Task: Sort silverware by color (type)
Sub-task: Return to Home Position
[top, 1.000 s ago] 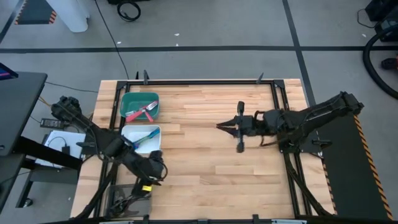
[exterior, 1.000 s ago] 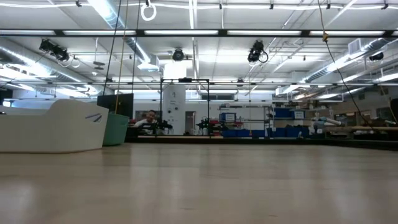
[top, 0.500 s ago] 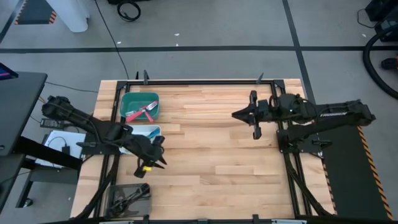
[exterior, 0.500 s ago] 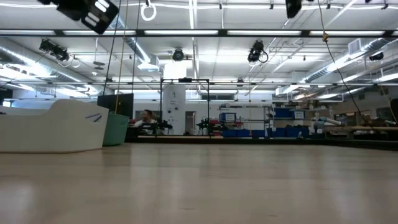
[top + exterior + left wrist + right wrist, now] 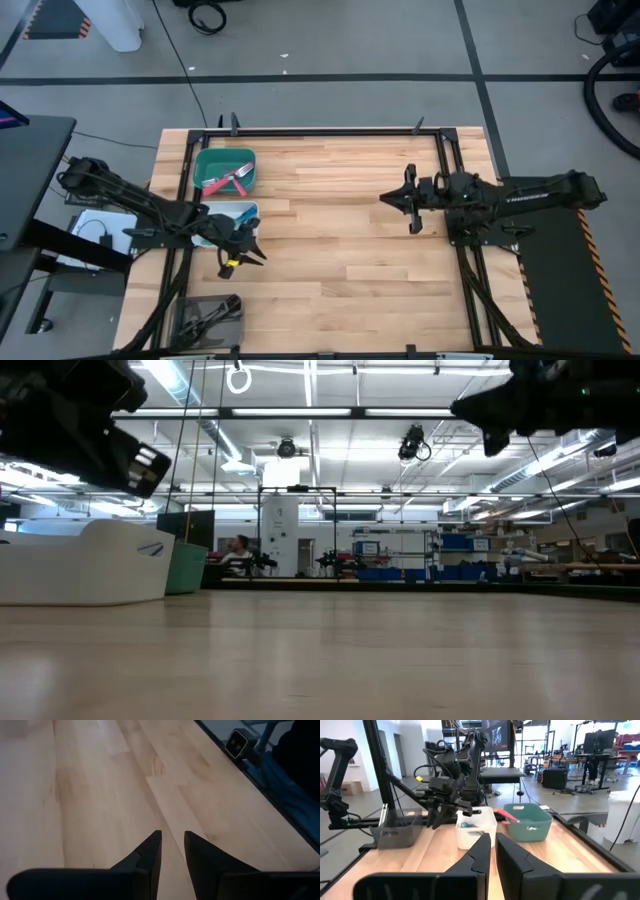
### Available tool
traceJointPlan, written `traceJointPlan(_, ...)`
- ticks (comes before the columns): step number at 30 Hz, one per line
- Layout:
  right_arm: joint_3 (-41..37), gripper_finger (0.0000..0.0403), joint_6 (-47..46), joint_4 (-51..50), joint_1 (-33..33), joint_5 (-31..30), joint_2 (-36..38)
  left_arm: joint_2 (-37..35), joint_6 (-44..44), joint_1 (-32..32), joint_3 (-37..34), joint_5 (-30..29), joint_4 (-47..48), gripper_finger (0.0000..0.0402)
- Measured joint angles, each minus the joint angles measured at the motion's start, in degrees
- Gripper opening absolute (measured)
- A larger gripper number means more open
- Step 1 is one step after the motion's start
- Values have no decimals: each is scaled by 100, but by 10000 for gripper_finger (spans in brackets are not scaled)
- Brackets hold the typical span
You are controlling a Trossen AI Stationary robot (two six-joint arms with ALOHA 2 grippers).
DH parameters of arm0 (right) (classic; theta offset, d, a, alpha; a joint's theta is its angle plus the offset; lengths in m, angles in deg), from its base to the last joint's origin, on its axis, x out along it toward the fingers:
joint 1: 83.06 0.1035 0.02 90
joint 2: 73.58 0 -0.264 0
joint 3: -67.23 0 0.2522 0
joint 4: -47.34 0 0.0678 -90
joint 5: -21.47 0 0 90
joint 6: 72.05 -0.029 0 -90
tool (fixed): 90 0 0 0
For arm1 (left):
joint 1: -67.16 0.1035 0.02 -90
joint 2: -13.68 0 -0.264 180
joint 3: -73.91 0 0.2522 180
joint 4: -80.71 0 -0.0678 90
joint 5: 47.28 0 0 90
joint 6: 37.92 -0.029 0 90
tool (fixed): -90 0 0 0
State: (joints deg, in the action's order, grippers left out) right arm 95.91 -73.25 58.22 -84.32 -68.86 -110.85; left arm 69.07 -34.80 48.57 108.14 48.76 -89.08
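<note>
Red-handled silverware (image 5: 232,180) lies in the green bin (image 5: 213,160). Blue-handled pieces (image 5: 236,213) lie in the white bin (image 5: 208,212). Dark metal pieces (image 5: 205,318) lie in the grey bin (image 5: 232,303) at the near left corner. My left gripper (image 5: 257,254) hovers over bare wood just near of the white bin, its fingers a narrow gap apart (image 5: 172,837) and holding nothing. My right gripper (image 5: 384,200) hangs above the table's right half with its fingers together (image 5: 492,837), pointing toward the bins; it is empty too. No silverware shows loose on the table.
A black frame rail (image 5: 330,131) runs round the table. The three bins stand in a row along the left edge, seen also in the right wrist view as green bin (image 5: 532,827), white bin (image 5: 480,832) and grey bin (image 5: 395,835). Bare wood (image 5: 330,250) fills the middle.
My left gripper has come down from over the grey bin at the near edge and moved toward the far edge, beside the white bin. My right gripper has drawn back toward the table's right edge. Both arms have come into the top of the low view.
</note>
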Motion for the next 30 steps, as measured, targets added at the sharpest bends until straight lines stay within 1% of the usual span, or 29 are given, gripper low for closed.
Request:
traceJointPlan(6, -664, 36, -35, 741, 2, 41, -5, 0, 40, 0, -758, 261, -1093, 91)
traceJointPlan(13, -922, 36, 14, 759, 2, 43, -8, 0, 72, 0, -1501, 285, -2021, 91)
traceJointPlan(19, -1162, 36, 75, 745, 2, 47, -10, 4, 220, 0, -1815, 287, -2270, 91)
traceJointPlan(26, -1458, 36, 131, 698, 2, 58, -10, 4, 185, -2, -1836, 289, -2288, 91)
traceJointPlan(30, -1458, 36, 127, 524, 2, 58, -12, 4, 67, 0, -1838, 285, -2280, 91)
